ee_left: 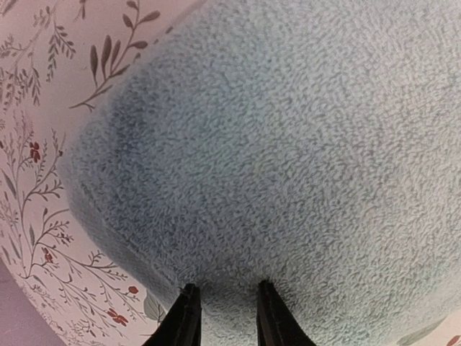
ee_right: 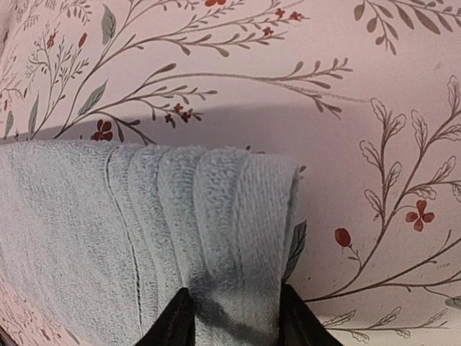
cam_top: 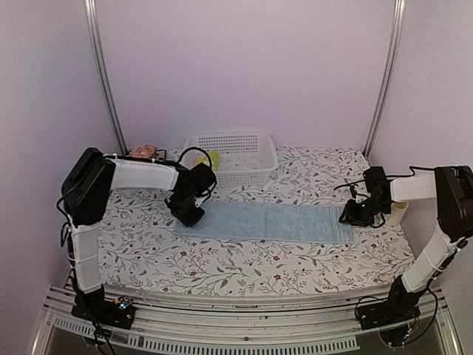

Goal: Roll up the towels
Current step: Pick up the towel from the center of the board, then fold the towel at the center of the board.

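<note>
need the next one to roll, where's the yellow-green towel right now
Top view: the yellow-green towel lies in the left end of the white basket at the back of the table, just behind the left gripper.

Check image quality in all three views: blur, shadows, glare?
Top view: even soft light, no glare, rails slanted by the wide lens. Left wrist: towel sharp, shadowed near the fingers. Right wrist: towel fold sharp, shadow on the tablecloth behind it.

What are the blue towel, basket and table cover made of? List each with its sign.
Blue towel: soft terry cloth, likely cotton or microfibre; looped fuzzy pile, matte.
Basket: looks like white moulded plastic; regular slotted walls.
Table cover: smooth printed sheet, fabric or vinyl unclear; floral pattern lies flat.
</note>
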Tool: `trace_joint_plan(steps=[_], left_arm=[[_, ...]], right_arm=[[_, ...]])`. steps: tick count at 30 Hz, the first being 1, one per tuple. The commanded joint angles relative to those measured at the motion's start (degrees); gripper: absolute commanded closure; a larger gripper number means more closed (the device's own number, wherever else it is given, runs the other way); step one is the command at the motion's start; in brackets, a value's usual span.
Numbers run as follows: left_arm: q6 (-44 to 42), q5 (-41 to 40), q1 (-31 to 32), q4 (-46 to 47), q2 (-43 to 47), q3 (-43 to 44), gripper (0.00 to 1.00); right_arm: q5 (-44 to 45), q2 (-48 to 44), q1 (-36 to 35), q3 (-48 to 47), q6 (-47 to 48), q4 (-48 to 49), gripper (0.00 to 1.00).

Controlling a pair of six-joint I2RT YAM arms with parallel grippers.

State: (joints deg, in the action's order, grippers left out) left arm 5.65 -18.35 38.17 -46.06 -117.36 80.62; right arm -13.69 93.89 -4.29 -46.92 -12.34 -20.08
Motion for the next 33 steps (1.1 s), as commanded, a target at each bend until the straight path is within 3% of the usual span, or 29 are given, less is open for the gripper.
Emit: trace_joint_plan(steps=[1,3,5,7,12,17,22,33], left_arm=[[0.41,-0.49,0.66,-2.76,0.06,-0.73,0.72],[0.5,-0.63,0.81,-2.79,0.26,-0.73,0.72],[0.5,-0.72,1.08,-2.88,0.37,-0.81,0.72],[0.59,-0.95,1.32,-2.96,0.37,-0.89,0.72],[0.76,-1.06,2.26,-3.3,0.77,-0.82,0.7],[0.55,0.77,4.25,-3.49,2.26,-0.81,0.44],[1.18,2.39,5.97,-3.26,6.7,-0.67,0.25],[1.7,-0.85,6.7,-5.92,10.83,1.24,0.08]], right_arm=[[-0.64,2.86,0.27,3.77,-1.35,-0.98,0.68],[-1.08,2.95,0.49,4.46,-1.52,-0.17,0.77],[-2.09,3.26,0.81,4.74,-1.79,0.47,0.92],[-3.47,3.24,0.87,4.67,-1.94,1.17,0.97],[-2.34,-0.69,0.89,0.73,-1.58,-2.08,0.98],[2.36,-4.86,1.31,-5.2,2.43,-9.8,0.98],[1.16,-8.32,4.04,-8.32,5.77,-14.96,0.98],[1.64,-12.87,8.68,-18.29,9.64,-21.97,0.98]])
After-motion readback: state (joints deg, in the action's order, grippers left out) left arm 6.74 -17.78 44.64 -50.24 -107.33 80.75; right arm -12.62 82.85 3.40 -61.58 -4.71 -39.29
